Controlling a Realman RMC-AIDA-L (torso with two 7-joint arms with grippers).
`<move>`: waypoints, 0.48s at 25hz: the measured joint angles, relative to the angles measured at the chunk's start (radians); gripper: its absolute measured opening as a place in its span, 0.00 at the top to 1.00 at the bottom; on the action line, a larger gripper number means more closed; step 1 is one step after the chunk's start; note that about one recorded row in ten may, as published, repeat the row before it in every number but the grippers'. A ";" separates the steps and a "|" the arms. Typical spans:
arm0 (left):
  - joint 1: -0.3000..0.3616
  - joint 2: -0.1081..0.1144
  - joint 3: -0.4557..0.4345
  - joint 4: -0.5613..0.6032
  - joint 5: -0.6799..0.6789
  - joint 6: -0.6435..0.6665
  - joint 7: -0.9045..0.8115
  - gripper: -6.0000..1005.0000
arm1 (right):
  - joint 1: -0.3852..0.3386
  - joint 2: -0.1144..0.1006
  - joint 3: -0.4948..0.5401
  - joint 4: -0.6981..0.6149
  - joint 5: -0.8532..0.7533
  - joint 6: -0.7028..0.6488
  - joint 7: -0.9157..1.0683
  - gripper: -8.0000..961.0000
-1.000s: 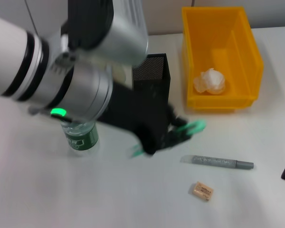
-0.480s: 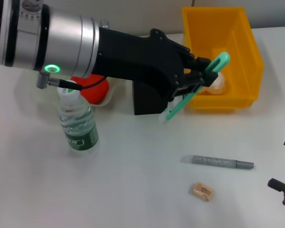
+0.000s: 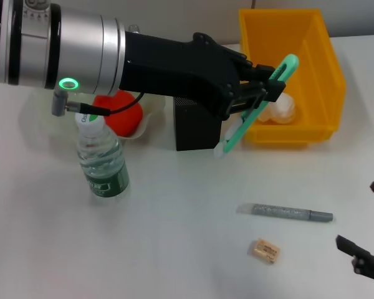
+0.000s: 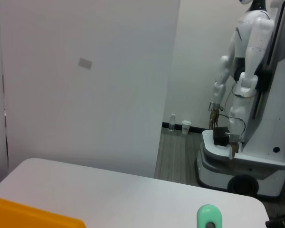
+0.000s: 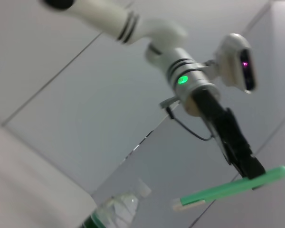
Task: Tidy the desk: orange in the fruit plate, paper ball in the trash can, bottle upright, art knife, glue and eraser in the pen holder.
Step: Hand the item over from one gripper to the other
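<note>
My left gripper (image 3: pixel 260 93) is shut on the green art knife (image 3: pixel 252 112) and holds it tilted in the air, over the left front edge of the yellow bin. The knife also shows in the right wrist view (image 5: pixel 232 190), and its tip shows in the left wrist view (image 4: pixel 209 217). The grey glue stick (image 3: pixel 293 213) and the tan eraser (image 3: pixel 265 250) lie on the table. The orange (image 3: pixel 121 115) sits in the fruit plate (image 3: pixel 148 124). The bottle (image 3: pixel 103 165) stands upright. The paper ball (image 3: pixel 279 107) lies in the yellow bin (image 3: pixel 299 37). My right gripper (image 3: pixel 369 221) is open at the front right edge.
The yellow bin stands directly right of the pen holder, close under the knife's upper end. The bottle stands in front of the fruit plate, below my left arm (image 3: pixel 62 47). The white table (image 3: pixel 174 249) spreads in front.
My left gripper has lifted the green knife higher up and to the right, to above the left front edge of the yellow bin. My right gripper has moved left, further into view.
</note>
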 joint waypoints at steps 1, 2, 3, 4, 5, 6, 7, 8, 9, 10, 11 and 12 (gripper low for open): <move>-0.001 0.000 -0.001 -0.006 -0.001 -0.001 -0.012 0.78 | 0.004 0.000 -0.003 0.007 -0.002 0.009 -0.055 0.17; -0.001 0.000 -0.001 -0.006 -0.001 -0.001 -0.012 0.78 | 0.007 0.000 -0.003 0.019 -0.002 0.019 -0.116 0.17; -0.003 0.000 -0.001 -0.014 -0.001 -0.001 -0.022 0.78 | 0.009 0.000 -0.001 0.033 -0.001 0.029 -0.175 0.17; -0.006 0.000 -0.001 -0.027 -0.002 -0.003 -0.032 0.78 | 0.012 0.000 0.003 0.050 0.004 0.036 -0.228 0.17; -0.006 0.000 -0.001 -0.029 -0.002 -0.005 -0.034 0.77 | 0.015 0.000 0.009 0.069 0.011 0.042 -0.288 0.17; -0.007 0.000 -0.001 -0.035 -0.002 -0.007 -0.039 0.77 | 0.017 0.000 0.014 0.087 0.020 0.048 -0.351 0.17; -0.008 0.000 -0.001 -0.039 -0.002 -0.011 -0.047 0.77 | 0.019 0.000 0.015 0.106 0.026 0.051 -0.423 0.17; -0.009 0.000 -0.002 -0.041 -0.002 -0.013 -0.055 0.77 | 0.020 0.000 0.016 0.124 0.029 0.055 -0.492 0.17; -0.012 0.000 -0.001 -0.042 -0.002 -0.015 -0.067 0.77 | 0.022 0.000 0.016 0.148 0.029 0.062 -0.585 0.17; -0.014 0.000 0.000 -0.042 -0.003 -0.016 -0.079 0.77 | 0.024 0.000 0.016 0.181 0.029 0.075 -0.689 0.17; -0.021 0.001 0.004 -0.042 -0.003 -0.017 -0.097 0.77 | 0.027 0.000 0.017 0.213 0.029 0.088 -0.777 0.17; -0.023 0.001 0.006 -0.042 -0.003 -0.017 -0.102 0.77 | 0.031 0.000 0.020 0.262 0.029 0.107 -0.888 0.17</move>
